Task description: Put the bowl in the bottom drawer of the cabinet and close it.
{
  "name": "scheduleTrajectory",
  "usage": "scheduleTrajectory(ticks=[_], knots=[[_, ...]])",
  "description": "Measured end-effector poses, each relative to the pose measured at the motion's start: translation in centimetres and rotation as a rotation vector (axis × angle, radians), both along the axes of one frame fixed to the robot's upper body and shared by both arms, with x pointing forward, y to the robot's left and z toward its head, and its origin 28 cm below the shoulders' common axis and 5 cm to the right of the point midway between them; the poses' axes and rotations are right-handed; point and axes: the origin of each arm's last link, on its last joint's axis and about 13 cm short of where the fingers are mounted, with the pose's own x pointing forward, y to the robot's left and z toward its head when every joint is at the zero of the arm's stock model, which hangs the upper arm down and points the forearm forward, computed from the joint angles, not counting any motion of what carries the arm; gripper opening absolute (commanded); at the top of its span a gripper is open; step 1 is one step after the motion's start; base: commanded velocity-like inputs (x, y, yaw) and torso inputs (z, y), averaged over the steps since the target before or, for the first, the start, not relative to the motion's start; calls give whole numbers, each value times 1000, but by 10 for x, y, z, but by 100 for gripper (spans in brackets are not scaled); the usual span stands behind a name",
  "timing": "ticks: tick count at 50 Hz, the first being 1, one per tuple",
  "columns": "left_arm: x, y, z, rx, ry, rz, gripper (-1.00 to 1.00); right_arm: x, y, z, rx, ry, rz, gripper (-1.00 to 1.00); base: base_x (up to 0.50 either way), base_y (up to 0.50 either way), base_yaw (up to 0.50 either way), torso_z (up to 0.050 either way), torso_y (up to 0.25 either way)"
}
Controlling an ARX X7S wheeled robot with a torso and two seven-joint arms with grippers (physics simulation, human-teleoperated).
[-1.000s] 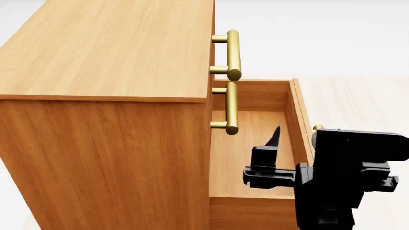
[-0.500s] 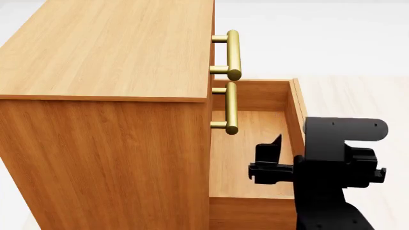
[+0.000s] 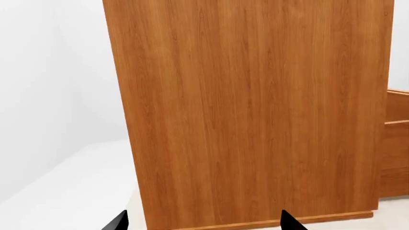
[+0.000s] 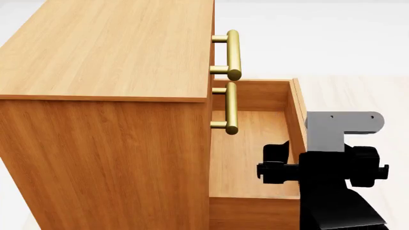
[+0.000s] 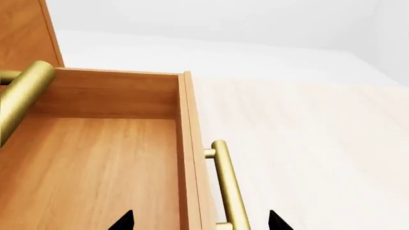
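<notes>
Bowl: not visible in any view, so can't say where it is. Bottom drawer (image 4: pixel 252 153) is pulled out from the cabinet (image 4: pixel 105 52), tray interior bare wood as far as shown. In head view the drawer sits at approx 4 o'clock from the cabinet top, front panel along its right edge. Drawer's brass handle (image 5: pixel 229 184) shows only in R wrist view, on the outer face of the front panel, over the pale floor (image 5: pixel 307 143).

Two upper handles (image 4: pixel 232 53) stick out of the cabinet front, at approx 12 o'clock from the open tray.

Right gripper (image 5: pixel 199 221): two black fingertips apart, spread wide, straddling the drawer front panel and handle, nothing between them touching. In head view its black body hangs over the drawer's near right corner.

Left gripper (image 3: pixel 201 223): tips apart too, holding nothing, facing the cabinet's plain side panel (image 3: pixel 255 110).
</notes>
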Motion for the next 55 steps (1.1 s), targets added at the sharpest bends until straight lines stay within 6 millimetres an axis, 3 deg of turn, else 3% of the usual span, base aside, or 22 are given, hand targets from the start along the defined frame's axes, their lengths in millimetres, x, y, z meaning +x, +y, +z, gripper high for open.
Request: scheduleTrajectory(ticks=[25,55], knots=[[0,0,0,1,1,1,100,18,-13,-4,-4,104,39,100,0,0,0,0,0],[0,0,0,1,0,1,100,23,-19,-9,52,200,16,100,0,0,0,0,0]])
